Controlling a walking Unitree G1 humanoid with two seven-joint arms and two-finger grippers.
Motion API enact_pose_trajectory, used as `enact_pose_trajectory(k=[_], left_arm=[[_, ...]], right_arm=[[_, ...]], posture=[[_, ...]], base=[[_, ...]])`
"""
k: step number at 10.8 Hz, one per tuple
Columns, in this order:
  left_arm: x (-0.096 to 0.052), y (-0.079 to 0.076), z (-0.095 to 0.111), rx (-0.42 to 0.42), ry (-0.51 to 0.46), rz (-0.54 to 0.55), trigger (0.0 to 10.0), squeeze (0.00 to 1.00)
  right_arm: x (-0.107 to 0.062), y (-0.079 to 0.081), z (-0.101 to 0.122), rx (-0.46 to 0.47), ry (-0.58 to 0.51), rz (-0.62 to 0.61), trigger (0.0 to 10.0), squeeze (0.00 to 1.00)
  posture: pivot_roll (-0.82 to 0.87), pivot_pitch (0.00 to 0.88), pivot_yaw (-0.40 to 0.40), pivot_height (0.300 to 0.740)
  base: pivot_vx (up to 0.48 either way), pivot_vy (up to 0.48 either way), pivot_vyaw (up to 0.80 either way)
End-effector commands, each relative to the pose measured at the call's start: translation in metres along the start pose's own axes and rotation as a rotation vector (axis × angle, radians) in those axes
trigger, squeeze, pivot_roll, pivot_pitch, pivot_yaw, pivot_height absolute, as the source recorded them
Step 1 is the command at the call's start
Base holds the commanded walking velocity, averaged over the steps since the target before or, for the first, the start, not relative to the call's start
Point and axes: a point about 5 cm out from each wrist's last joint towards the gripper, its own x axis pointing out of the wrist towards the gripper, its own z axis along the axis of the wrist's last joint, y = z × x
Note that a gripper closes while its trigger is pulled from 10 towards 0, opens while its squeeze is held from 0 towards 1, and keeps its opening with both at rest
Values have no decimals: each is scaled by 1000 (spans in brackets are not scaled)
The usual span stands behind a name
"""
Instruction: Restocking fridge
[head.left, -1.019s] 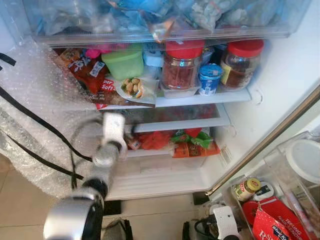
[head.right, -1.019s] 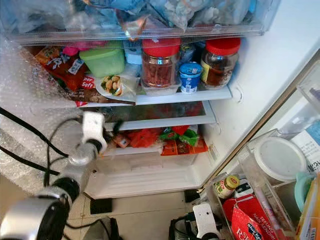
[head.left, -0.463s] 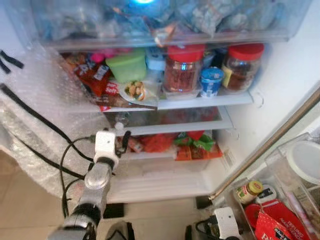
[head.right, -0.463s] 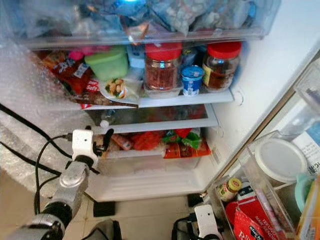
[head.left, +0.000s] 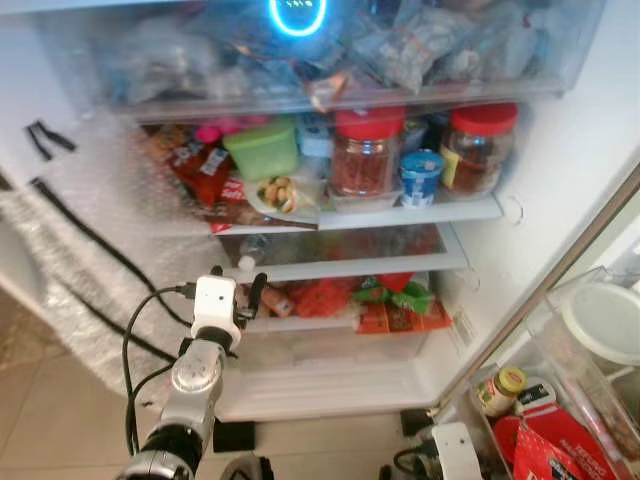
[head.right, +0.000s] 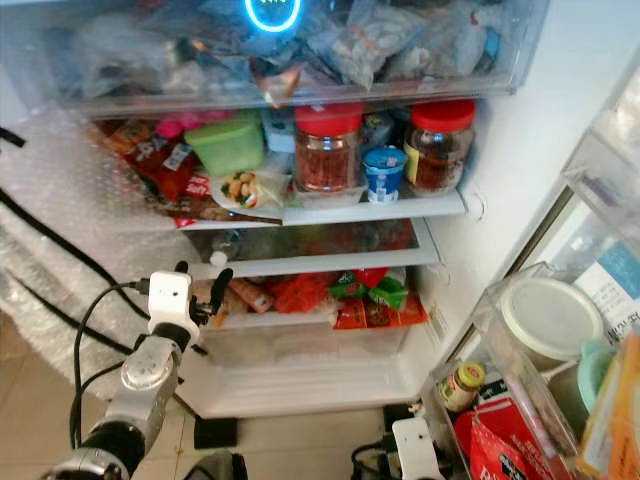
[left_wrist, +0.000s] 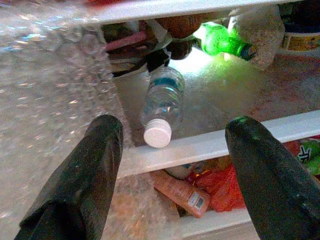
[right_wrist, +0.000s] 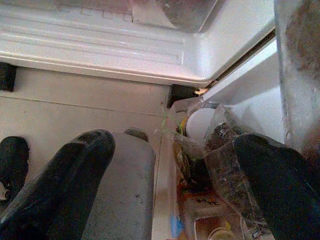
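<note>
**Left gripper spread before the bottle on the middle shelf**

The open fridge (head.left: 560, 170) stands in front of me, packed from top to bottom. Its door (head.left: 600, 380) swings out on my right, with bins holding a small yellow-lidded jar (head.left: 497, 391), a red carton (head.left: 545, 450) and a white-lidded tub (head.left: 605, 322). Bubble wrap (head.left: 90, 250) crossed by black straps covers the left side of the scene. A clear drawer (head.left: 330, 50) of bagged food runs across the top. On the shelf below it sit two red-lidded jars (head.left: 367, 150), a green container (head.left: 263, 148), a small blue-lidded cup (head.left: 421, 177) and snack packets (head.left: 215, 175). The lowest level holds red and green packets (head.left: 380, 300).

My left arm (head.left: 195, 390) reaches up from the near left, and my left gripper (left_wrist: 170, 165) sits just in front of the thin middle shelf (left_wrist: 300, 127), its fingers (left_wrist: 90, 175) spread wide with nothing between them. The water bottle (left_wrist: 162, 102) lies on its side on that shelf, white cap toward me and close to the shelf's front edge. It rests just beyond my fingertips, lined up with the gap between them but apart from both. A green bottle (left_wrist: 222, 42) lies farther back on the same shelf.

My right gripper (right_wrist: 170, 175) hangs low by the foot of the door, above the tiled floor (right_wrist: 85, 105), fingers spread and holding nothing.
</note>
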Motion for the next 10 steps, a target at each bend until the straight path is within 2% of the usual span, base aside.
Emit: enact_pose_trajectory(k=[1,5,8,10], left_arm=[[-3,-1,-5,10,28,-8,10000,0],[-8,-5,-12,9,54,18,10000,0],[-17,4,-18,25,72,61,10000,0],[-27,16,-28,47,124,107,10000,0]], right_arm=[[-5,6,-18,9,72,16,10000,0],[-5,-3,-20,9,85,-4,10000,0],[-4,0,-17,4,81,8,10000,0],[-4,0,-18,10,82,6,10000,0]], posture=[[-145,0,30,655],[-150,0,9,655],[-145,5,5,655],[-144,24,8,655]], base=[[-255,0,0],[-285,0,0],[-292,0,0],[-291,0,0]])
